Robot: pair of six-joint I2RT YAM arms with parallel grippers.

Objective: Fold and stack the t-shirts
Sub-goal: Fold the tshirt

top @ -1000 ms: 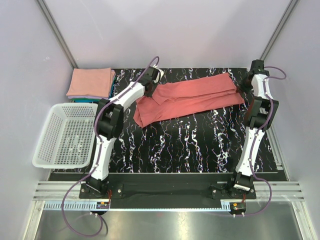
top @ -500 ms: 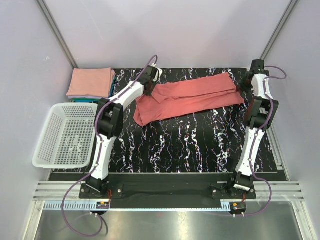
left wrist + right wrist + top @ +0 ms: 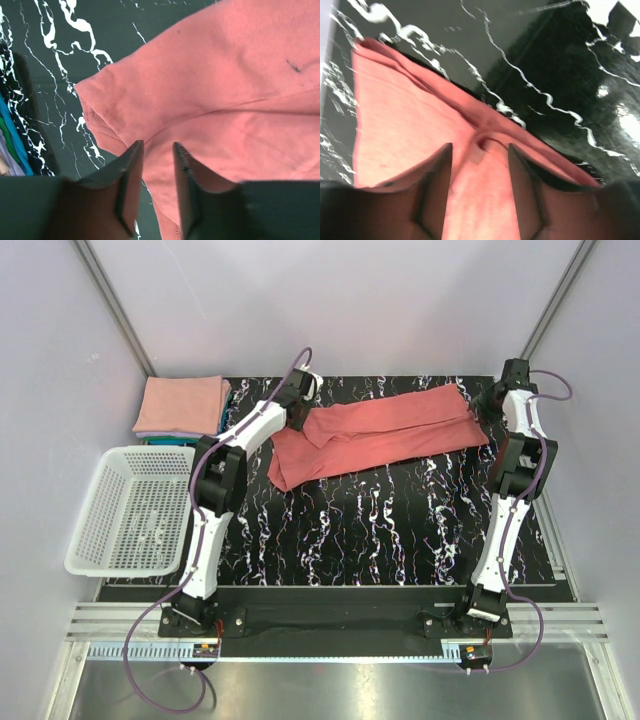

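Note:
A coral-red t-shirt point(image 3: 380, 435) lies folded into a long band across the back of the black marbled table point(image 3: 380, 530). At the shirt's left end, by a sleeve, my left gripper point(image 3: 297, 410) is open. In the left wrist view its gripper point(image 3: 156, 146) hangs just over the sleeve cloth point(image 3: 210, 90). My right gripper point(image 3: 487, 405) is at the shirt's right end. Its wrist view shows the gripper point(image 3: 480, 147) open, with a raised ridge of shirt cloth point(image 3: 485, 195) lying between the fingers. A folded salmon-pink t-shirt point(image 3: 183, 405) tops a stack with teal edges point(image 3: 165, 440) at the back left.
A white mesh basket point(image 3: 135, 510) stands on the table's left end, in front of the folded stack. Grey walls close in on the left, right and back. The stack's blue and green edges point(image 3: 11, 142) show at the left of the left wrist view.
Both grippers have gone from shut to open, letting go of the coral-red shirt's ends. The left gripper has shifted slightly back and left. The shirt stays flat on the table.

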